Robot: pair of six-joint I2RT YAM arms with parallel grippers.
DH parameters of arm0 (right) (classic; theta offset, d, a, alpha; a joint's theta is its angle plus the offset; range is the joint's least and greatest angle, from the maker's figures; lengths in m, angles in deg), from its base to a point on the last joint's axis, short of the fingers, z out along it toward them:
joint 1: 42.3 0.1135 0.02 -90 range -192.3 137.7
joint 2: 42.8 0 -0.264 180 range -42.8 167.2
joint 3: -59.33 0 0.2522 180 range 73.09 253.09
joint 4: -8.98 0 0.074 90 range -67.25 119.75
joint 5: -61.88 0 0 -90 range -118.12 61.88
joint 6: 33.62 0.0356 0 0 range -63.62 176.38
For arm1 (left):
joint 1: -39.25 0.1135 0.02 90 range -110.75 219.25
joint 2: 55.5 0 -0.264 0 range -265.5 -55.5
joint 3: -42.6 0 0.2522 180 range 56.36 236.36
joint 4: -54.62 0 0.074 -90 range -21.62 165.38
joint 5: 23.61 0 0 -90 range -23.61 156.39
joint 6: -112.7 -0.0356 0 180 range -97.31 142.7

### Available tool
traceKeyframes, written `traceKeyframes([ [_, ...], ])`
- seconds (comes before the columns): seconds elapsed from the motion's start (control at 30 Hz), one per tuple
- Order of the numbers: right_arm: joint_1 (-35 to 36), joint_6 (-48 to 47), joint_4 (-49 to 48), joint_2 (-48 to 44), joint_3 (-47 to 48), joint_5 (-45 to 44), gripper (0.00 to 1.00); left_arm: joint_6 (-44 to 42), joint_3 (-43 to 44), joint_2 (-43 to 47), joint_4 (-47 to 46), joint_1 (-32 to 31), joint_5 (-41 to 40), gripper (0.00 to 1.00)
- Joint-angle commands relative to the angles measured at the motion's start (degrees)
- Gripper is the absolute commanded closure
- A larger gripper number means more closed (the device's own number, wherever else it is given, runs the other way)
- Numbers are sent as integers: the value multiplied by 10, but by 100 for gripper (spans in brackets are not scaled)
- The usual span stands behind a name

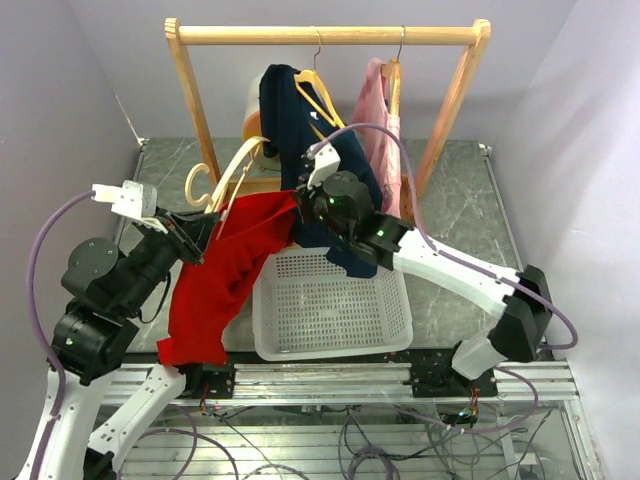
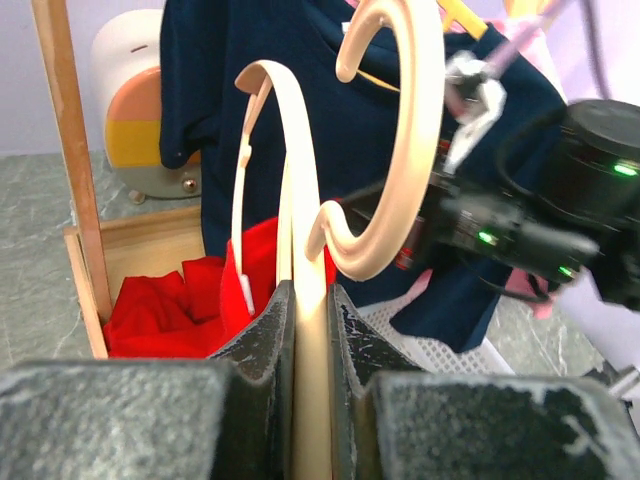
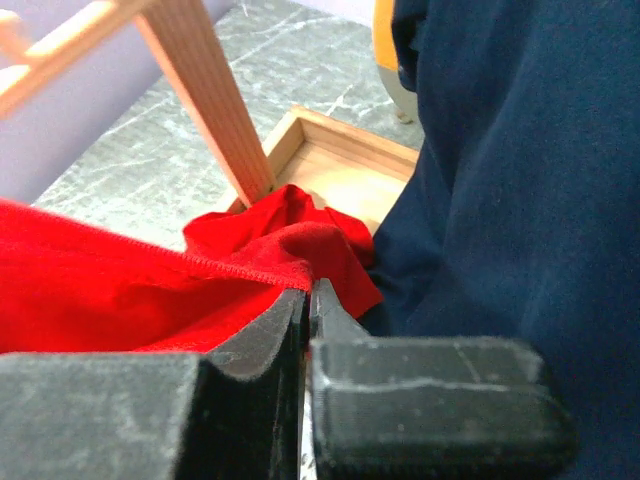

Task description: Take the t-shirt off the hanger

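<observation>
L hand (image 2: 310, 300) clamped on hanger (image 2: 305, 220); R hand (image 3: 305, 298) pinching red shirt (image 3: 120, 290) hem. Shirt stretches btwn both hands, rest drooping past surface (image 1: 460, 210) near-left edge.

From above, the red shirt (image 1: 215, 285) reaches the right gripper's (image 1: 300, 205) fingertips and hangs beside the basket's (image 1: 340, 300) left rim. The navy shirt (image 1: 285, 115) hides most of a white and orange thing (image 1: 252, 115); we cannot tell what it is. At the left wrist, the hanger runs between the left gripper's fingers and off the bottom edge. At the right wrist, both shirts run off the edges, red to the left, navy to the right.
</observation>
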Motion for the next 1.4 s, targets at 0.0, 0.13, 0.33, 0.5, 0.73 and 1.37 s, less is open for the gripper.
traceKeyframes([
  [0.0, 30, -28, 24, -79, -12, -89, 100, 34, -56, 3, -146, 2, -61, 93],
  [0.13, 35, -29, 13, -132, -43, -47, 99, 52, -90, -38, -225, 2, -59, 93],
  [0.33, 35, -54, -25, -174, -77, 48, 67, 80, -109, -93, -314, 2, -53, 93],
  [0.5, 35, -57, -50, -160, -81, 139, 27, 100, -102, -128, -360, 2, -47, 93],
  [0.73, 44, -49, -119, -123, -82, 261, 21, 112, -93, -151, -374, 2, -38, 93],
  [1.37, 71, -88, -126, -13, -43, 294, 22, 134, -96, -154, -405, 2, -9, 93],
])
